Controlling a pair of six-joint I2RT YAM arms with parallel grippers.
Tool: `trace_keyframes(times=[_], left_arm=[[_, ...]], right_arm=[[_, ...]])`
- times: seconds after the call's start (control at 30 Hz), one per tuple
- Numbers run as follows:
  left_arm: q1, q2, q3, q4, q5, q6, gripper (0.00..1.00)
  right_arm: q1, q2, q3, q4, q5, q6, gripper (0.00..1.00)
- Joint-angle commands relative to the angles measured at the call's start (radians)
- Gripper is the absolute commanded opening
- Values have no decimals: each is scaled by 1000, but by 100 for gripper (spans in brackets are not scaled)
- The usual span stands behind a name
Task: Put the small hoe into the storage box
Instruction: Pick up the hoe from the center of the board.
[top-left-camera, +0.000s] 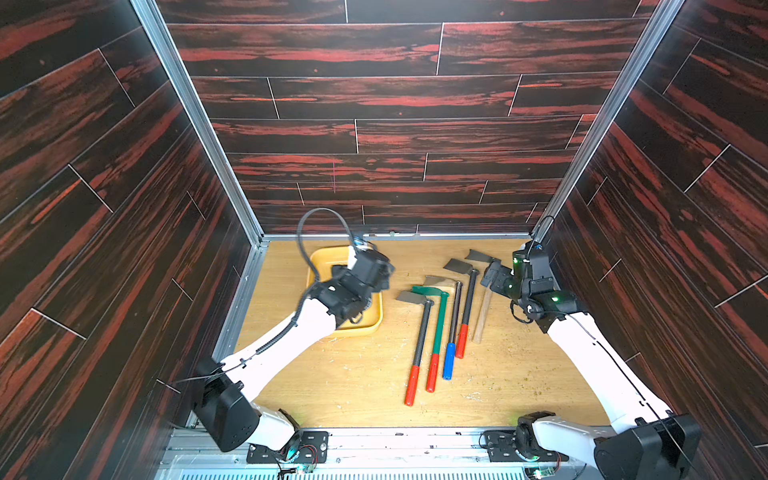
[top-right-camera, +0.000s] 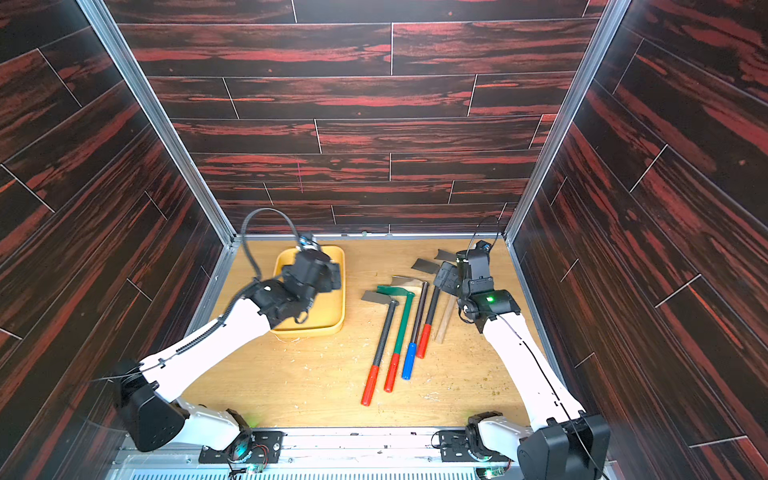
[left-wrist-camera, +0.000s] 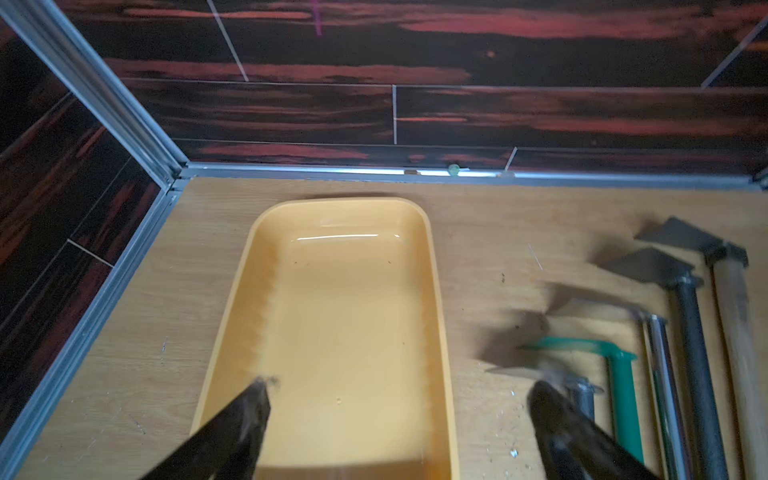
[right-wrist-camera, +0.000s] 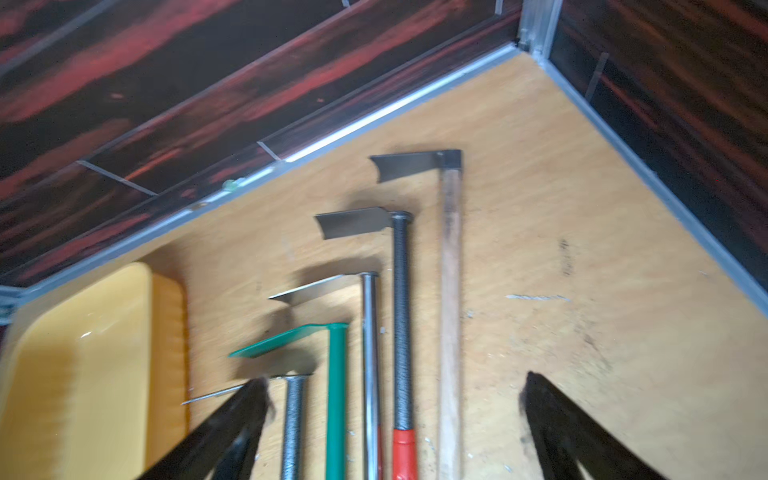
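Several small hoes lie side by side on the table, heads toward the back wall. The shortest has a bare wooden handle (top-left-camera: 483, 316) (right-wrist-camera: 451, 291) and lies at the right end of the row. The storage box (top-left-camera: 365, 328) (top-right-camera: 332, 328) is a shallow yellow tray at the back left, with nothing in it in the left wrist view (left-wrist-camera: 432, 270). My left gripper (top-left-camera: 374, 270) (left-wrist-camera: 399, 386) hovers open over the box's right rim. My right gripper (top-left-camera: 492, 274) (right-wrist-camera: 395, 382) hangs open above the upper handles of the right-hand hoes, holding nothing.
In the row are a green hoe (top-left-camera: 439, 328), a chrome one with a blue grip (top-left-camera: 449, 365) and two black-handled ones with red grips (top-left-camera: 411, 386) (top-left-camera: 461, 347). Dark panelled walls with aluminium rails enclose the table on three sides. A few tiny specks and shreds dot the surface.
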Motion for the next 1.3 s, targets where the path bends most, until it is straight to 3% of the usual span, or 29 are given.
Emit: trace_keyframes(times=[0.0,0.2,0.43,0.57,0.7,0.93,1.17,1.27], left_arm=[[-28,25,45,-28,-100,45,100],[-84,116,140,-94,-121,95,100],[-87,149,179,-153,-182,56,100],[-87,189,232,-245,-278,-1,100],[-87,194,249,-298,-270,-40,100],[-66,177,225,-238,-59,-59,100],[-64,215,241,-204,134,-61,100],[-67,245,245,-212,239,-84,91]], right_arm=[[2,27,52,-103,85,21,98],[2,22,59,-136,118,58,98],[-4,59,111,-218,151,91,98],[-15,53,110,-208,98,84,98],[-15,44,106,-187,46,44,98],[-14,-12,67,-127,-51,-5,98],[-14,-12,96,-189,-48,2,98],[-14,-8,110,-222,-39,8,98]])
